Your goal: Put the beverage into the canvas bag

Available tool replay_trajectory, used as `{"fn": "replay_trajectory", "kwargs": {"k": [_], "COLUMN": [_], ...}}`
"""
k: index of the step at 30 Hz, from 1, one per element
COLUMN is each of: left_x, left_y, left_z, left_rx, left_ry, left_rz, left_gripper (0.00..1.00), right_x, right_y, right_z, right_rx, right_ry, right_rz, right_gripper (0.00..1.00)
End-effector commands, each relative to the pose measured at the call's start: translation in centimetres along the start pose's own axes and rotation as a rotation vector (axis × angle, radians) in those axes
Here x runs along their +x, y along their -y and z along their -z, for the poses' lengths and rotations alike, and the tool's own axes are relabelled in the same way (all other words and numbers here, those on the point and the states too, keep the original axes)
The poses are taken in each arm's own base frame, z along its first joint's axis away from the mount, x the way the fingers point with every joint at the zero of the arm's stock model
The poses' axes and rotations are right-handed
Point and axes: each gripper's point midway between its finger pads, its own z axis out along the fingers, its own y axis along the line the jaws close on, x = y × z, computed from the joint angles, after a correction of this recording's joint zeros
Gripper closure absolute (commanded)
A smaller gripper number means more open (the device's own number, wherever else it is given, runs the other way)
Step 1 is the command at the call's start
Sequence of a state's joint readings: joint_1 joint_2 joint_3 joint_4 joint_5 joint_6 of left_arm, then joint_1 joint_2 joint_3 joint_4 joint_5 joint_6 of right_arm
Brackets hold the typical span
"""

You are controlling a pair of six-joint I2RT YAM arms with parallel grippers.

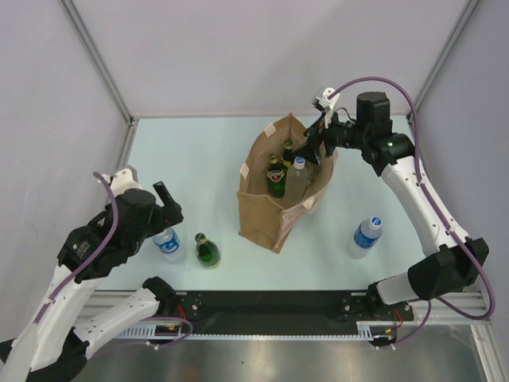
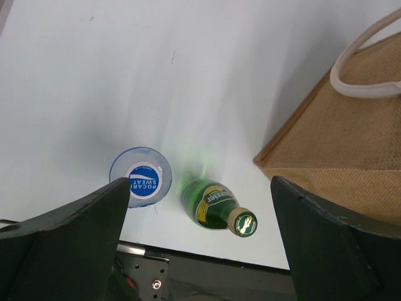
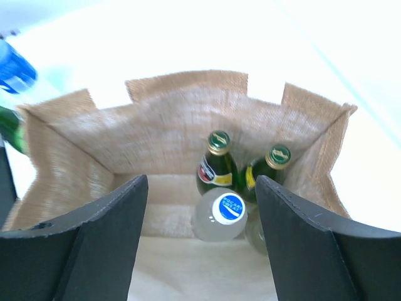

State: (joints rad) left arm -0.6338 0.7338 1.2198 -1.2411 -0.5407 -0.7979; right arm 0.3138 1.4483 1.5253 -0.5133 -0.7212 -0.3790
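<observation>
Now | we are holding left pincer [image 2: 200, 188] open, empty | green bottle [image 2: 216, 210] standing upright just beneath it | canvas bag [image 2: 351, 138] lying to its right | right pincer [image 3: 200, 182] gaping over bag.

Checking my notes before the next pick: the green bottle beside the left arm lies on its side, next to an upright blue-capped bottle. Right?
Not quite. The green bottle stands upright, cap up, as the top external view shows. The blue-capped bottle next to it is upright too.
</observation>
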Motion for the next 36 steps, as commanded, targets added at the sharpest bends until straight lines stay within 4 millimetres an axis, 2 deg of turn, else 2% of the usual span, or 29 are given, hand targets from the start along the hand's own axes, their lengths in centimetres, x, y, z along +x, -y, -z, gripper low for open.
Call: {"fn": "replay_trajectory", "kwargs": {"k": [1, 4, 8, 15, 20, 21, 26, 34, 36], "left_x": [-0.5, 0.2, 1.8, 4.7, 4.2, 4.4, 5.1, 5.2, 4.7], "left_y": [-1.0, -1.1, -1.2, -3.8, -4.4, -4.5, -4.4, -5.0, -4.7], "left_z": [0.5, -0.2, -1.2, -3.2, -3.7, -3.9, -4.3, -4.6, -4.6], "left_rx": [-0.045, -0.070, -0.113, -0.250, -0.280, -0.285, -0.281, -0.305, -0.291], "left_ry": [0.019, -0.007, -0.071, -0.126, -0.115, -0.123, -0.156, -0.168, -0.156], "left_rz": [0.053, 0.052, 0.062, 0.124, 0.128, 0.124, 0.120, 0.088, 0.078], "left_gripper": [0.00, 0.01, 0.06, 0.12, 0.24, 0.30, 0.45, 0.52, 0.60], "right_x": [-2.8, -2.5, -1.8, -1.4, -1.1, -1.0, -0.8, -1.1, -1.2], "right_y": [-2.4, -3.9, -4.2, -4.3, -3.8, -3.9, -3.6, -3.5, -3.5], "right_z": [1.9, 1.9, 1.8, 2.0, 2.3, 2.3, 2.5, 2.8, 2.9], "right_rx": [-0.093, -0.144, -0.142, -0.128, -0.113, -0.114, -0.100, -0.098, -0.096], "right_ry": [0.077, 0.080, 0.074, 0.077, 0.077, 0.075, 0.080, 0.091, 0.095], "right_rz": [0.007, 0.021, -0.004, -0.018, -0.028, -0.035, -0.039, -0.045, -0.044], "right_gripper": [0.25, 0.25, 0.25, 0.25, 0.25, 0.25, 0.25, 0.25, 0.25]}}
